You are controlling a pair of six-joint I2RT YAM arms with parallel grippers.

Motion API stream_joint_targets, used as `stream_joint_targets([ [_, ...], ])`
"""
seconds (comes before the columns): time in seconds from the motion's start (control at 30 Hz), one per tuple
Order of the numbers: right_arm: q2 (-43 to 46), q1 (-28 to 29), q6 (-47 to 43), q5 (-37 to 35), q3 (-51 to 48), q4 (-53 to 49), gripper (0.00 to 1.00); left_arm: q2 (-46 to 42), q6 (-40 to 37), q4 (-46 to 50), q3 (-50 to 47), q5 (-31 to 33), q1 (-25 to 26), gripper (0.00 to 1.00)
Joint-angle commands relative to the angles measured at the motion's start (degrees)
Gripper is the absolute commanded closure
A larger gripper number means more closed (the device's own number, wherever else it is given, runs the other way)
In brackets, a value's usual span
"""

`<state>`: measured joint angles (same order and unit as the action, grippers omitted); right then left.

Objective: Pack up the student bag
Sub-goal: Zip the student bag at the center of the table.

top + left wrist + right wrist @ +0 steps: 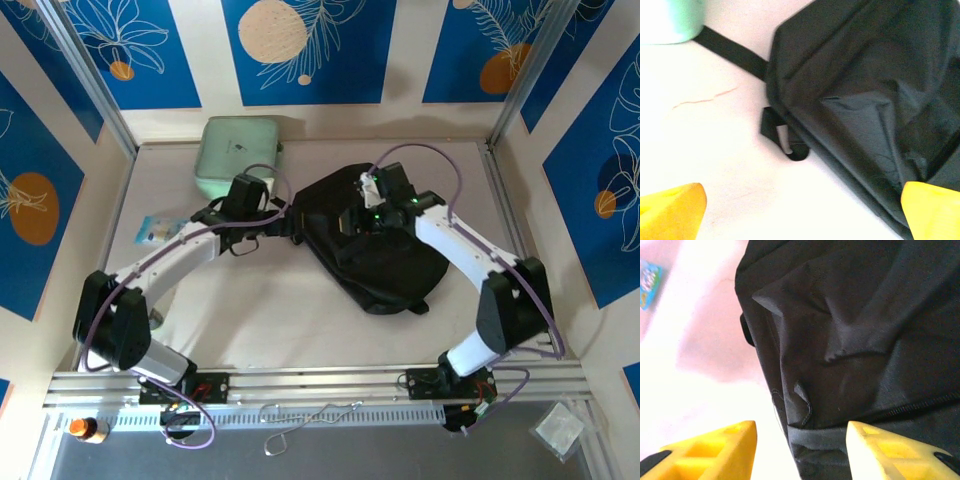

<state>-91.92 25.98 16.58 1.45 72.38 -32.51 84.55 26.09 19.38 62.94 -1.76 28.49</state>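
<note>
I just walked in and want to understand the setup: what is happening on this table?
Two robot arms are working on a black student bag that lies flat on the table. The left gripper hangs wide open at the bag's edge, holding nothing. The right gripper is open above the bag's wrinkled fabric, not gripping it. A mint green case and a small blue packet lie on the table, outside the bag.

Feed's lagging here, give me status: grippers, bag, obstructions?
Left gripper open at edge of bag. Right gripper open above it. Bag lying on table. Green case near its strap.
</note>
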Motion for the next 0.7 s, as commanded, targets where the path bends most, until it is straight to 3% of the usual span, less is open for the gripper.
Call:
stream_joint_targets([
  [0.0,-5.08,2.06,-6.51,-1.53,5.05,-8.17,0.50,-3.62,0.90,-2.62,-2.06,4.06,-1.43,0.00],
  [0.37,-14.57,3.38,-6.59,-0.69,11.71,-9.94,0.52,-3.66,1.60,-2.85,-3.11,1.78,-3.05,0.00],
  [0.67,-16.89,4.87,-9.81,-1.23,11.73,-11.83,0.62,-2.12,2.47,-3.21,-2.64,0.15,-3.52,0.00],
])
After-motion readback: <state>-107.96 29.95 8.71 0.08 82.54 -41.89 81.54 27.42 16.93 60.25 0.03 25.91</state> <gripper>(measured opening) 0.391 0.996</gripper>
